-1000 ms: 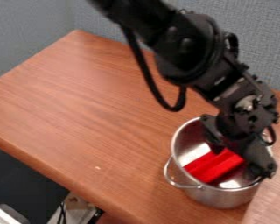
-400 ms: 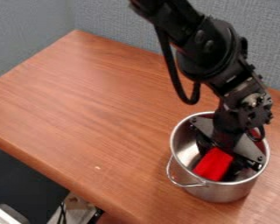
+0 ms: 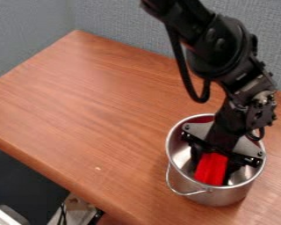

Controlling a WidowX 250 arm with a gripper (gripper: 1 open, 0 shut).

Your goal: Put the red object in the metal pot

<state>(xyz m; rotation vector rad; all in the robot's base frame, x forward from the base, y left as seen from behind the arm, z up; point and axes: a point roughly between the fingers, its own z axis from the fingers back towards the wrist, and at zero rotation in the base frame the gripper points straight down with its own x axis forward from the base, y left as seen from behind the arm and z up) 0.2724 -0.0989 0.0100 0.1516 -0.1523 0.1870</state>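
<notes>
The metal pot is being seen at the near right corner of the tabletop, close to the front edge. The arm is being held steeply downward from the top of the view, with the gripper lowered inside the pot's rim. The red object is being seen inside the pot, standing on end or steeply tilted between the two dark fingers.

Finger state: the fingers are being held either side of the red block, but whether they are being pressed against it or kept just clear of it cannot be told at this size. Whether the block's lower end is being rested on the pot floor cannot be told either; the reflective interior is confusing the view.

Handling, as judged: the block is being read as stiff, light moulded plastic with smooth and probably somewhat slippery faces, not fragile. A hold across the narrow width, near mid-length, is being judged the soundest, since the long flat sides give parallel faces for the pads. A hold near one end is likely to let it swing.

Task progress, as judged: the block is still being contained by the pot, so its removal is being regarded as under way, with the lift clear of the rim outstanding.
</notes>
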